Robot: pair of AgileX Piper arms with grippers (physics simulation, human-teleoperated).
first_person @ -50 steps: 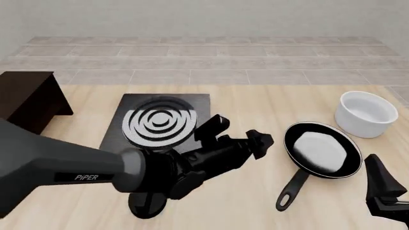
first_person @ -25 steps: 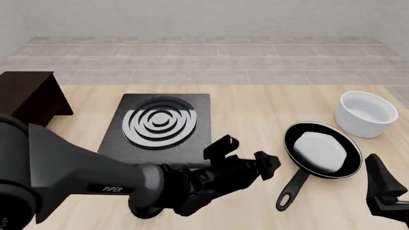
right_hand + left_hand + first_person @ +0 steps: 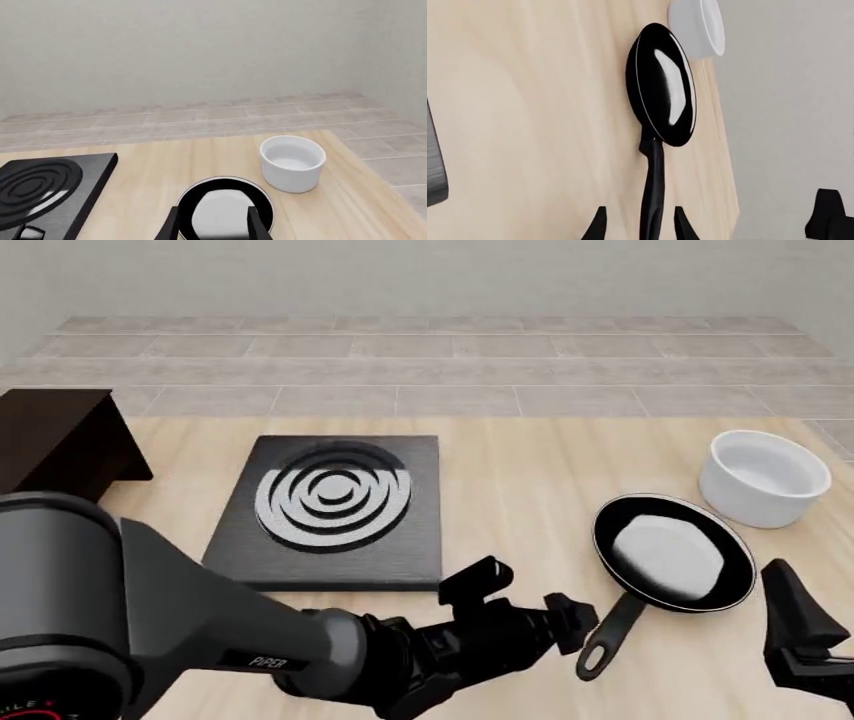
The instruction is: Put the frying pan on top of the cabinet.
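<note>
Frying pan (image 3: 671,552) flat on the tabletop (image 3: 534,470) at lower right of the front view, handle trailing toward the near edge; cabinet (image 3: 60,445) far off at the left edge, well apart from it. Left gripper (image 3: 541,608) low at bottom centre, jaws apart and just short of the handle tip; in the left wrist view the handle (image 3: 652,200) running straight between the two fingertips (image 3: 597,227), nothing clamped yet. Probably the approach to the grasp: best to slide further along the handle toward the bowl of the pan before closing, keeping the handle centred so the pan does not twist or tip when lifted. Right gripper (image 3: 801,640) idle at lower right, jaws apart, holding nothing. White bowl (image 3: 766,478) beside the pan, apparently empty; pan interior only pale sheen; stove plate (image 3: 334,508) bare
</note>
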